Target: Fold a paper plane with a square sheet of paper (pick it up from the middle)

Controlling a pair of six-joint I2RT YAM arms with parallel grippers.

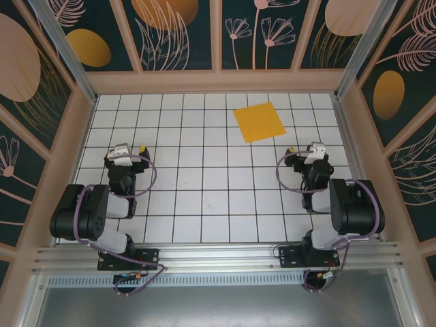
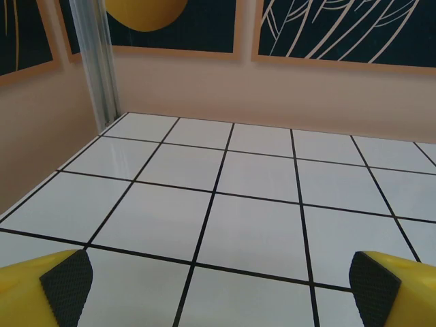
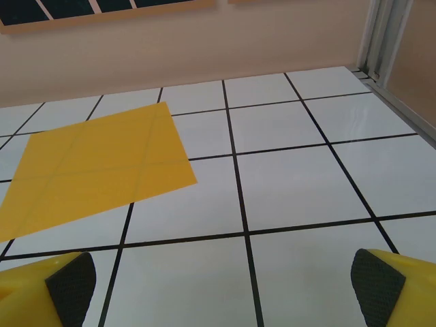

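Observation:
The square sheet of paper lies flat and unfolded on the white grid table, at the back and right of centre. It is orange-yellow and turned a little askew to the grid lines. In the right wrist view the same sheet lies ahead and to the left of my right gripper, whose yellow fingers stand wide apart with bare tiles between them. My right gripper sits a couple of tiles nearer than the sheet. My left gripper rests far to the left, open over bare tiles.
Peach walls with dark floral panels enclose the table on three sides. Aluminium posts stand at the back corners. Both arm bases sit on a metal rail at the near edge.

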